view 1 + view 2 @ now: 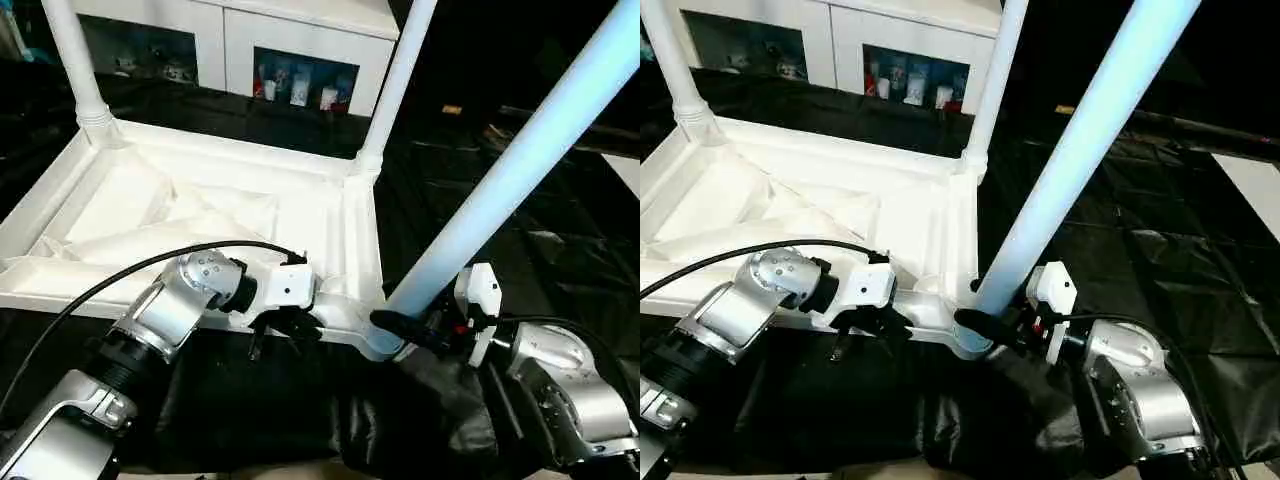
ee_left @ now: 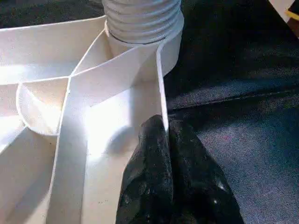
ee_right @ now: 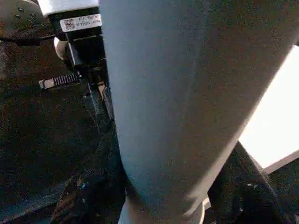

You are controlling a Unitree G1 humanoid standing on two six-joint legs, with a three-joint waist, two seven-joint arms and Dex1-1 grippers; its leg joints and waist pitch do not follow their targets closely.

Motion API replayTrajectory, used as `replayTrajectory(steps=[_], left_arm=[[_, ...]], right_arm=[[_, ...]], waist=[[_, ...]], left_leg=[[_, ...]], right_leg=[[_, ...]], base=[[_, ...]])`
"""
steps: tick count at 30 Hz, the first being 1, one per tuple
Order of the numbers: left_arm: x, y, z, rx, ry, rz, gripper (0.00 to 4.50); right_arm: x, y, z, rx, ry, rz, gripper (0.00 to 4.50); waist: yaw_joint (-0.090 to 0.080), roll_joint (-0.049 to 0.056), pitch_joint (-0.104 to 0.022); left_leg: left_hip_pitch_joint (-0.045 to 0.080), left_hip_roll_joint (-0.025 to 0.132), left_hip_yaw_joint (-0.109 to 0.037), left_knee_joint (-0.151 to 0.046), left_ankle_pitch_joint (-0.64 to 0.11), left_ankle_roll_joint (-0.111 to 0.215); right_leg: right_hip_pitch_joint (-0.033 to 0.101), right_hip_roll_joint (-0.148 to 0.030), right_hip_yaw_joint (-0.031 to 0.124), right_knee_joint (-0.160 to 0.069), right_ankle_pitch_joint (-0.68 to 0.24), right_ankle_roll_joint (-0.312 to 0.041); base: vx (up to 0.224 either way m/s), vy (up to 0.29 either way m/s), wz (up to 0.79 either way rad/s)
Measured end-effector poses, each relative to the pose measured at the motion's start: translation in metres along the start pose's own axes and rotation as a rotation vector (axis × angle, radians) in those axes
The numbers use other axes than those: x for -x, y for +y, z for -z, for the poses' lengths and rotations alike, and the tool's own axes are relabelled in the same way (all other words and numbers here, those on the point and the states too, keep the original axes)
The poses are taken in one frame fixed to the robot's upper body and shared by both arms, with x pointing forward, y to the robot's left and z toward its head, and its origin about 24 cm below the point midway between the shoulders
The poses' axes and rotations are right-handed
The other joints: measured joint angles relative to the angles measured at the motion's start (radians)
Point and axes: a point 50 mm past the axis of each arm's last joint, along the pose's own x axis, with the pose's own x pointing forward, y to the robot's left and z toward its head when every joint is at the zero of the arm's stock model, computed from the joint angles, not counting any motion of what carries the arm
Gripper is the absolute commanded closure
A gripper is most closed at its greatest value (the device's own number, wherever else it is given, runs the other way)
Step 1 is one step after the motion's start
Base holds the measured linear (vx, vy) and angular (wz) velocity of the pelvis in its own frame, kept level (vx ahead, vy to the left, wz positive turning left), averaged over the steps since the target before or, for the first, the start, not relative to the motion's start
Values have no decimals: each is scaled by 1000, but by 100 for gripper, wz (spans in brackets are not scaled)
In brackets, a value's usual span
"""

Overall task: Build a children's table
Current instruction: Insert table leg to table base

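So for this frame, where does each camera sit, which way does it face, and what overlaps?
Left and right eye: on the head, looking down at the upturned table top over both silver forearms.
Left wrist: along the left end effector, pinching the top's rim below a threaded socket.
Right wrist: close against the leaning leg.
Shared: that leg shows in the eye views, held by the right end effector.

Black crinkled sheeting (image 1: 500, 230) across the floor; white glass-doored cabinet (image 1: 300, 40) at upper centre, small items (image 1: 298, 90) inside.
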Motion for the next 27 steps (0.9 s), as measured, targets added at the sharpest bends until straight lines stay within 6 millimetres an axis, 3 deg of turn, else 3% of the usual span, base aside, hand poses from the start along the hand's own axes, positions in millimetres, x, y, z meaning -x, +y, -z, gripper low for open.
replayTrajectory(steps=[7,27], left_arm=[[2,2,6,32,10,-14,450],[-4,10,7,128,14,-112,450]], right_arm=[[-14,-3,6,-44,-59,39,266],[-22,-14,14,-102,-119,217,266]], waist=[[-3,-2,-1],[-12,-1,0]], left_leg=[[13,2,-4,1,0,0],[11,0,-5,6,-1,-1]], right_leg=[[6,4,1,8,-7,0],[4,4,5,-10,-7,0]], base=[[0,0,0],[0,0,0]])
